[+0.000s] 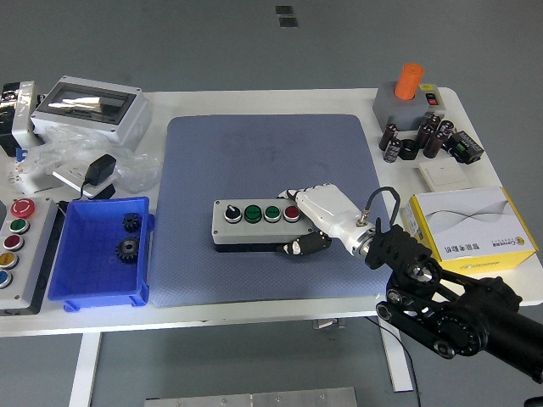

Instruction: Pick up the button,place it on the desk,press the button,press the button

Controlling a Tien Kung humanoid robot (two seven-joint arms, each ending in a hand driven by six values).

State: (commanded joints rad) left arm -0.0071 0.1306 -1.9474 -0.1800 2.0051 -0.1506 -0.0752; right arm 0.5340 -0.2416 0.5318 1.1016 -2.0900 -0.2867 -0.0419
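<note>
A grey button box [253,223] with a black knob, two green buttons and a red button lies in the middle of the blue mat [271,161]. My right hand [307,222], white with black fingertips, is wrapped around the box's right end: fingers [297,194] lie over the top by the red button and the thumb [304,247] presses the front side. The box rests on the mat. My left arm is out of view.
A blue bin [78,284] with two black gears stands at the left. A second button panel [15,252] lies at the far left. A clear-lidded grey enclosure [92,107] sits back left. An orange-topped switch box [409,100], capacitors and a white-yellow carton [471,227] stand at right.
</note>
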